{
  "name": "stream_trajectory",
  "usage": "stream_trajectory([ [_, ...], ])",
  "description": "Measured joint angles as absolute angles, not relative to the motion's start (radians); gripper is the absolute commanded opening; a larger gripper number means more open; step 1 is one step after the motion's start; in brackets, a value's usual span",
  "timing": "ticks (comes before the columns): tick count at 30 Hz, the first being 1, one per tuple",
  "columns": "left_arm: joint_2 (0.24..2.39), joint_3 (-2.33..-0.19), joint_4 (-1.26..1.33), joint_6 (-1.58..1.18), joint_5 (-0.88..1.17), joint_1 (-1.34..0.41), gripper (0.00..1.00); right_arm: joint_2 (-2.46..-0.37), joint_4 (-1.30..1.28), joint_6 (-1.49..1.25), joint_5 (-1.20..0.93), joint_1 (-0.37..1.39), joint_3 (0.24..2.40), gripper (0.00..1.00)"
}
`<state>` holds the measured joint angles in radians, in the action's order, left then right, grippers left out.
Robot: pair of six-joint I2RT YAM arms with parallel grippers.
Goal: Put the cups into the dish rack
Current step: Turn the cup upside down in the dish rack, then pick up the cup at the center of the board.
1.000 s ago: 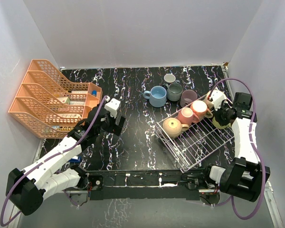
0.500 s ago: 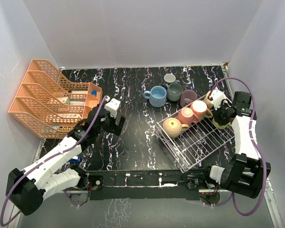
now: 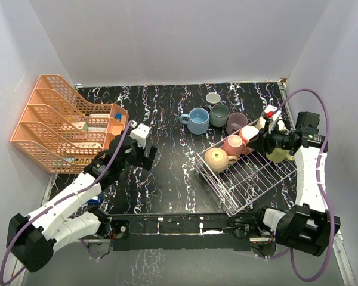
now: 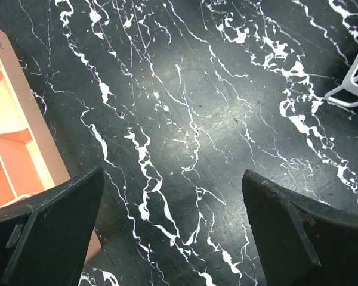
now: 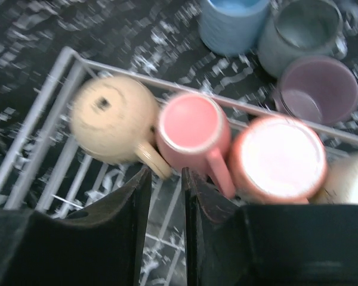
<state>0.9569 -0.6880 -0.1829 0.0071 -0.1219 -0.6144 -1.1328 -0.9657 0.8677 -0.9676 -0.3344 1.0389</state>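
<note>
Right gripper (image 5: 166, 173), fingers nearly together on nothing, has swung off the pale yellow mug (image 3: 280, 156), left at the dish rack's (image 3: 250, 185) right end and seemingly loaded, to above the rack's pink mug (image 5: 191, 125); blue mug (image 3: 198, 122) waits just beyond the rack; left gripper (image 4: 172, 176), spread wide, well left of it.

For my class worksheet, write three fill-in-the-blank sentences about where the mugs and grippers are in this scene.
1. The blue mug stands on the ___, not in the rack.
2. The left gripper is wide ___.
3. In the rack, the mug between the tan mug and the peach mug is ___.
Missing words: table; open; pink.
</note>
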Motion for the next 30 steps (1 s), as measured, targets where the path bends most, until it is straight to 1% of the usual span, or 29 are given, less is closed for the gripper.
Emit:
stream_trajectory([
  [4,0.945,-0.688,-0.175,-0.048,-0.105,-0.614,0.97,-1.097,-0.892,0.764,-1.210,-0.329,1.011,0.33],
  [7,0.939,-0.688,-0.152,-0.159,-0.050,-0.614,0.97,-1.067,-0.802,0.681,-1.314,-0.327,0.956,0.36],
  [10,0.935,-0.676,-0.074,-0.329,0.030,-0.614,0.95,-1.043,-0.729,0.629,-1.368,-0.327,0.899,0.37],
  [12,0.941,-0.663,-0.012,-0.440,0.073,-0.614,0.91,-1.031,-0.672,0.599,-1.398,-0.327,0.852,0.37],
  [15,1.004,-0.677,0.064,-0.580,0.106,-0.614,0.80,-1.031,-0.612,0.573,-1.422,-0.327,0.803,0.37],
  [16,1.044,-0.701,0.068,-0.610,0.109,-0.614,0.78,-1.031,-0.599,0.567,-1.426,-0.327,0.791,0.37],
  [17,1.096,-0.740,0.061,-0.630,0.109,-0.614,0.74,-1.031,-0.593,0.564,-1.427,-0.327,0.785,0.37],
  [19,1.219,-0.860,0.017,-0.630,0.105,-0.614,0.66,-1.029,-0.579,0.557,-1.432,-0.327,0.782,0.37],
  [21,1.380,-1.047,-0.054,-0.579,0.096,-0.614,0.63,-1.018,-0.570,0.554,-1.431,-0.327,0.782,0.38],
  [23,1.551,-1.271,-0.147,-0.484,0.084,-0.614,0.62,-0.994,-0.566,0.552,-1.425,-0.327,0.781,0.38],
  [27,1.857,-1.685,-0.352,-0.266,0.046,-0.617,0.65,-0.919,-0.549,0.546,-1.408,-0.327,0.775,0.38],
  [30,2.052,-1.935,-0.505,-0.121,0.019,-0.619,0.66,-0.879,-0.535,0.537,-1.401,-0.327,0.770,0.38],
])
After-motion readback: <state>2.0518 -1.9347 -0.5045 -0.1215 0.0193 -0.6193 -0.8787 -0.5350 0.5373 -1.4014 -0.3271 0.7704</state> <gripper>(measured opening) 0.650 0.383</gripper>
